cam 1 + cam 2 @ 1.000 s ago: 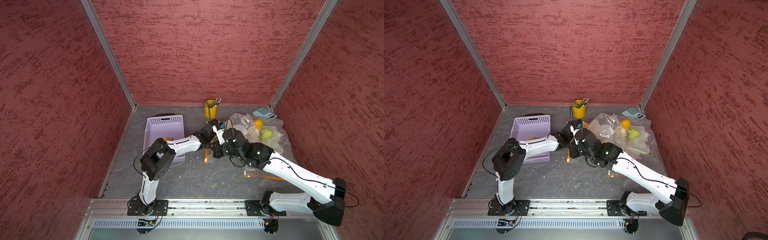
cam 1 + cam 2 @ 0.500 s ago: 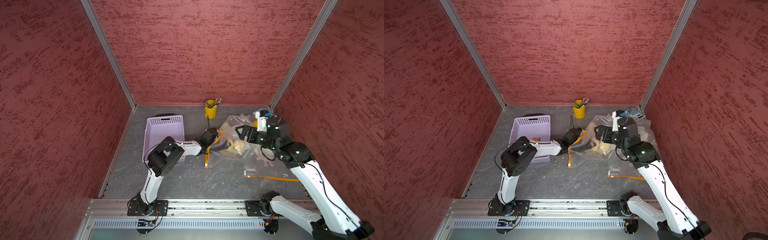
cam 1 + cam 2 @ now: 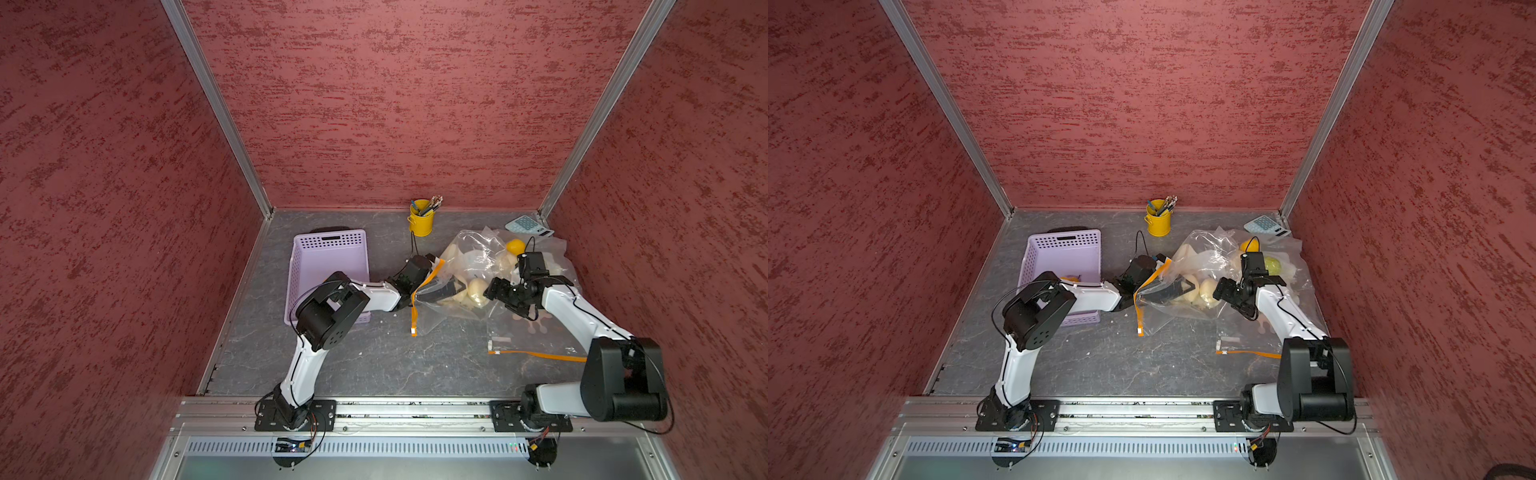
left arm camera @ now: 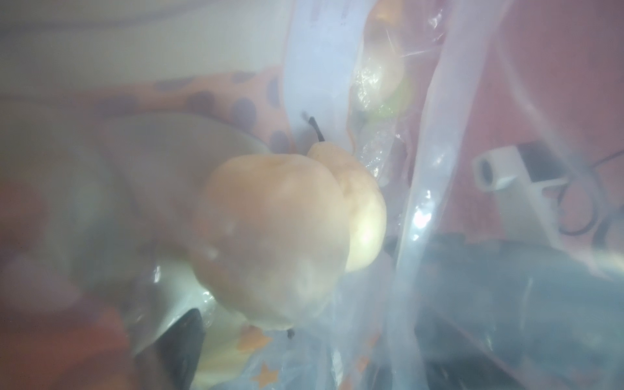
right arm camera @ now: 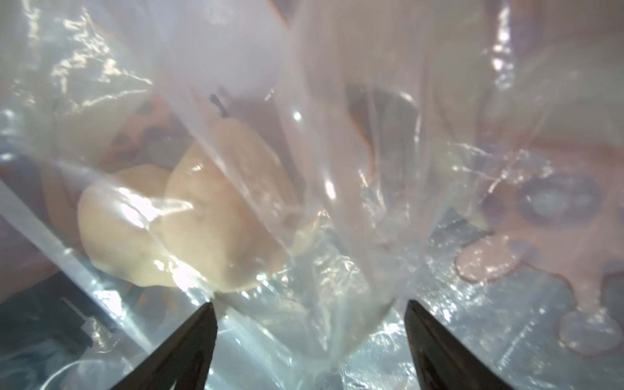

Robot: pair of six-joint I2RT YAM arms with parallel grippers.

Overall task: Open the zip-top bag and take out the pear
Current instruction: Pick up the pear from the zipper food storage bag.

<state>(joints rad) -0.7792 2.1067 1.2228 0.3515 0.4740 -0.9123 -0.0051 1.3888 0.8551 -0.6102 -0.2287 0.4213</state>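
**Bag-opening stage, read from left to right.** At the far left stands the purple basket (image 3: 330, 241), which plays no part here. Beside it the left arm reaches across the table. The left gripper (image 3: 451, 291) now lies inside the mouth of the zip-top bag (image 3: 469, 255), past the orange zip strip (image 3: 420, 296), which hangs parted and loose. Its jaws stand spread.

A second ago both tools met at this mouth, the right one pressed together there. We read the change as the seal having been pulled apart, so the first half of the task looks done.

The pear (image 3: 477, 289) remains in the bag, low against the table between the two tools. A second pale fruit (image 4: 270, 236) touches it on the side of the left gripper. The left wrist view is fogged by film, so we cannot tell whether a finger already touches either fruit.

Further right, the right gripper (image 5: 310, 341) has let go, swung round to the closed end of the bag and come down beside the pear, outside the film. Its jaws are spread, with loose plastic between them but nothing pinched. Rightmost lies a second bag (image 3: 523, 340), with fruit in it.

What remains, in our judgement, is for the left jaws to close round the pear and draw it out through the mouth. The slack film may drag along with it.
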